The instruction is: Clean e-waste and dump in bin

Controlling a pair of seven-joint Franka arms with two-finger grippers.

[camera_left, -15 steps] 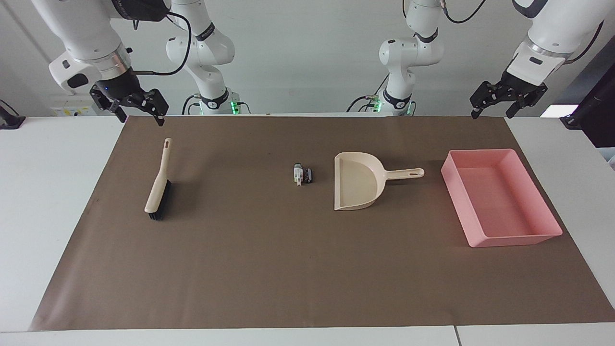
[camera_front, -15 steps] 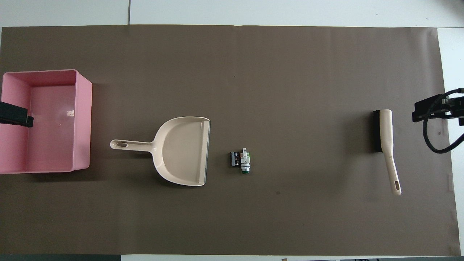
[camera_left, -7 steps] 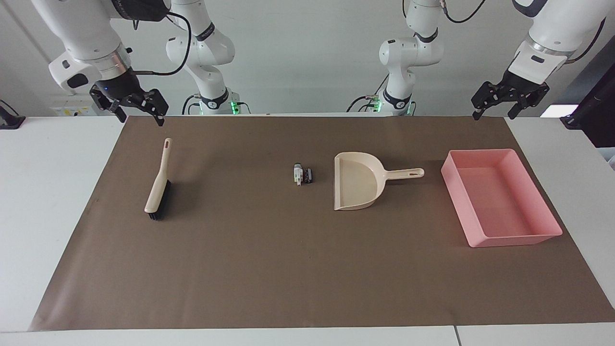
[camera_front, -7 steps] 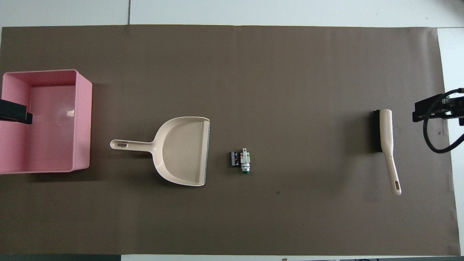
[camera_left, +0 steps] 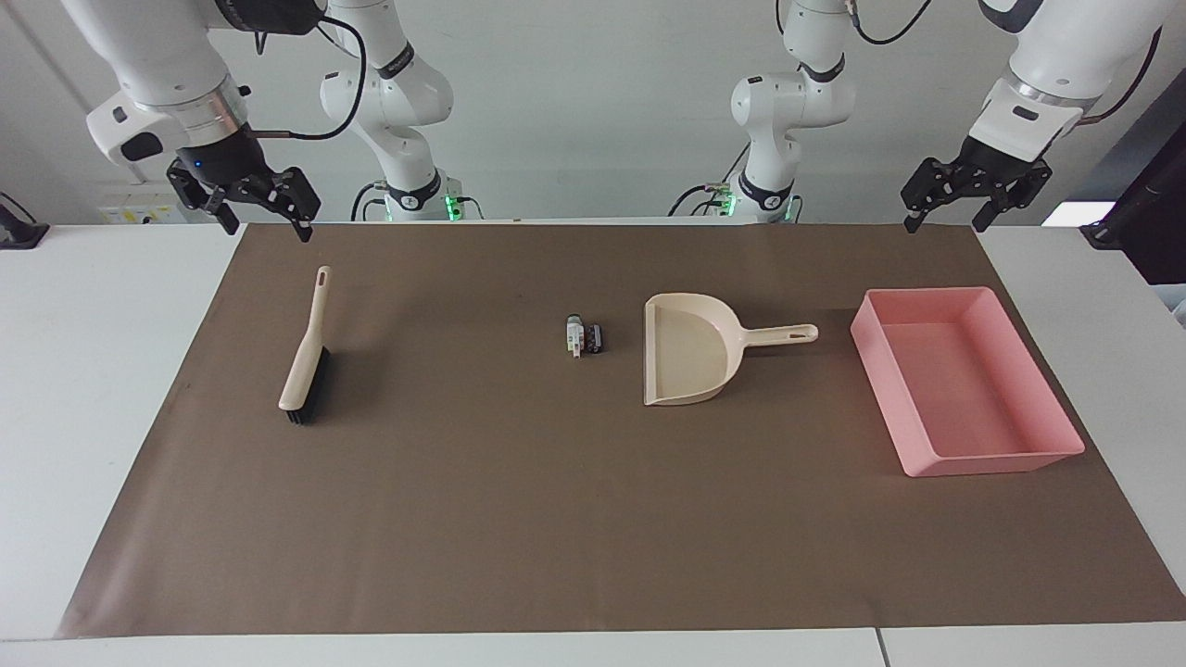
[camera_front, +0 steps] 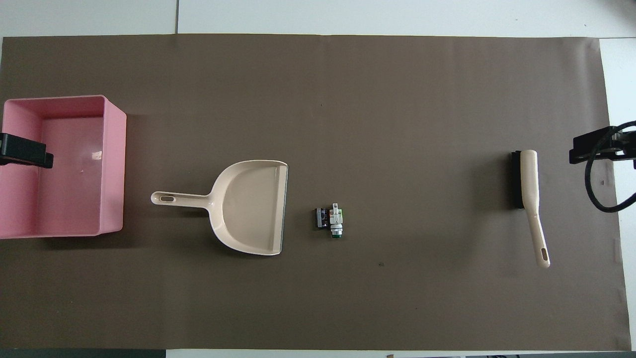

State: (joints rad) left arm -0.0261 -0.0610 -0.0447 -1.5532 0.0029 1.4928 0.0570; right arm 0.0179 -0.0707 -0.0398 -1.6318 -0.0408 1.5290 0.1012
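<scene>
The e-waste lies mid-mat: a whitish-grey cylinder with a green end [camera_left: 575, 335] touching a small black piece [camera_left: 596, 337]; both also show in the overhead view [camera_front: 336, 222] [camera_front: 321, 218]. The pink bin [camera_left: 878, 369] [camera_front: 114, 164] stands at the left arm's end of the mat. My left gripper [camera_left: 943, 222] [camera_front: 25, 156] is open and empty, raised over the bin. My right gripper [camera_left: 267, 229] [camera_front: 596, 149] is open and empty, raised over the mat's end near the brush head.
A beige dustpan [camera_left: 690, 361] [camera_front: 248, 206] lies between the e-waste and the bin, mouth toward the e-waste, handle toward the bin. A beige brush with black bristles [camera_left: 306, 357] [camera_front: 529, 186] lies at the right arm's end. A brown mat [camera_left: 519, 519] covers the table.
The left gripper has shifted slightly. Nothing on the mat has moved.
</scene>
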